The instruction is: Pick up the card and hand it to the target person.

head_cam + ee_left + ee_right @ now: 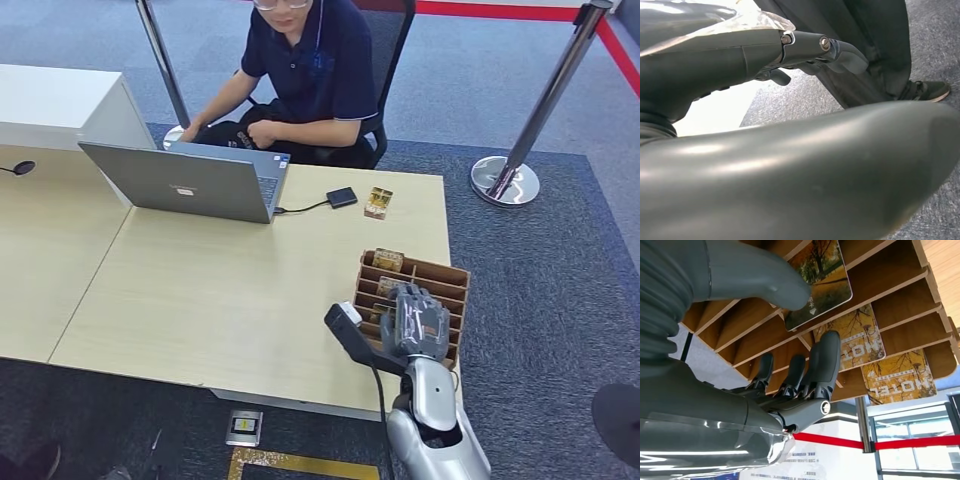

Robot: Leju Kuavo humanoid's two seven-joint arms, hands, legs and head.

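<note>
A wooden card holder (441,283) stands at the table's near right corner with several autumn-print hotel cards (823,277) in its slots. My right hand (413,322) reaches into the holder from the front. Its thumb (764,282) rests on the face of one card, while its fingers (826,360) curl below, over a second card (860,337), with a wide gap between thumb and fingers. The card still sits in its slot. One more card (378,202) lies flat on the table farther back. My left hand (821,50) hangs beside the table, fingers stretched out, holding nothing.
A person (313,70) sits behind the table at an open grey laptop (189,180). A small black box (341,197) is cabled to it. A stanchion base (504,182) stands right of the table. A white counter (68,100) is at far left.
</note>
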